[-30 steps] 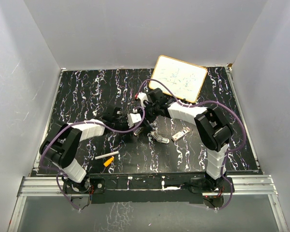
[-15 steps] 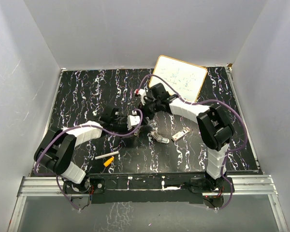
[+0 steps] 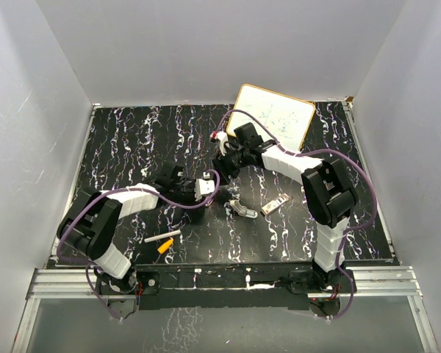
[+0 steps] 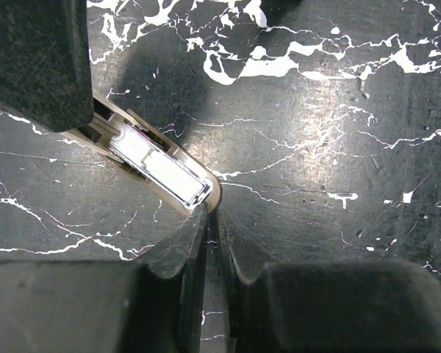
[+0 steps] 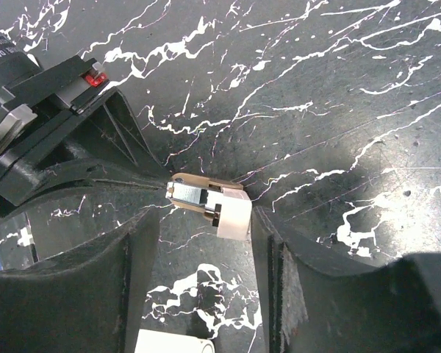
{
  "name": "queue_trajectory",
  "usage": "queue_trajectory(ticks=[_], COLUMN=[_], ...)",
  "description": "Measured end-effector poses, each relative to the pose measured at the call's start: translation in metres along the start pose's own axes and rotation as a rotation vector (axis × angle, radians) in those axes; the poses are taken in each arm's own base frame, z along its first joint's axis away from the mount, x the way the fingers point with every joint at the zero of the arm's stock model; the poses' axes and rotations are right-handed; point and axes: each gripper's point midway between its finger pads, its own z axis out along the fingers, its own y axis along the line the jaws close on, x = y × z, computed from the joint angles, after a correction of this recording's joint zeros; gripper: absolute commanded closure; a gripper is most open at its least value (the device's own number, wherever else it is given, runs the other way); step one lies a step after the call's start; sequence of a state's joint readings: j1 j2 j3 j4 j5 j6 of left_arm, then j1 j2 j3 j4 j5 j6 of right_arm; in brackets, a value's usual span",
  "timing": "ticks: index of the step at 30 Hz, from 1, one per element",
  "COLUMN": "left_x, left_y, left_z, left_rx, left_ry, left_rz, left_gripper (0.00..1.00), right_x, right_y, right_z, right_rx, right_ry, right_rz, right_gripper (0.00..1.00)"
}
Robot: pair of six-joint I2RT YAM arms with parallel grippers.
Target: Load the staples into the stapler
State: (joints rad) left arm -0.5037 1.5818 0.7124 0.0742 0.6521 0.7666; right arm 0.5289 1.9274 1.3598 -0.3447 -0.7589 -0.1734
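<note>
Black marbled bench (image 3: pixel 132 140), whiteboard (image 3: pixel 273 118) leaning at the back right. Both arms reach in to mid-bench with their wrists nearly meeting, and from above they cover the stapler completely. Left arm stretches low from the left. Right arm is bent sharply at the elbow, forearm angled down toward the middle.

Left hand (image 4: pixel 212 220): fingers pressed together, tips touching the rounded end of the stapler (image 4: pixel 158 165). Can't tell if a lip is caught between them.

Right hand (image 5: pixel 203 213): fingers spread, straddling the stapler. The stapler's white end is just beside one finger, with a gap on the other side.

Stapler sits mid-bench between the two hands, opened up, metal staple channel showing. Its far end is hidden behind a black finger in the left wrist view. Resting or lifted, can't tell.

White thing (image 5: pixel 169 342) cut off at the bottom edge of the right wrist view, unidentifiable.

Nearer the front: small grey piece (image 3: pixel 242 209), tan strip (image 3: pixel 275 204), white stick (image 3: pixel 162 237), and orange piece (image 3: pixel 165 247) just beside the stick.
</note>
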Motion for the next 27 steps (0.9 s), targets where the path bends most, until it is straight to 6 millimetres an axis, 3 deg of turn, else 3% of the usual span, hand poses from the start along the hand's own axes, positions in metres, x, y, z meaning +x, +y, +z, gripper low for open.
queue_trajectory(ticks=[13,19,27], left_x=[-0.001,-0.003,-0.003], left_y=[0.005,0.008,0.015], left_z=[0.005,0.008,0.009], left_rx=[-0.013,-0.024,-0.054], left_ry=[-0.009,-0.015,-0.014], left_rz=[0.008,0.006,0.008], left_gripper=[0.91,0.91,0.91], right_x=[0.005,0.007,0.028], right_y=[0.009,0.018,0.025], right_z=[0.002,0.003,0.013], right_rx=[-0.055,-0.101,-0.136], right_ry=[0.012,0.009,0.048], right_rz=[0.023,0.046,0.077], right_gripper=[0.65,0.66,0.67])
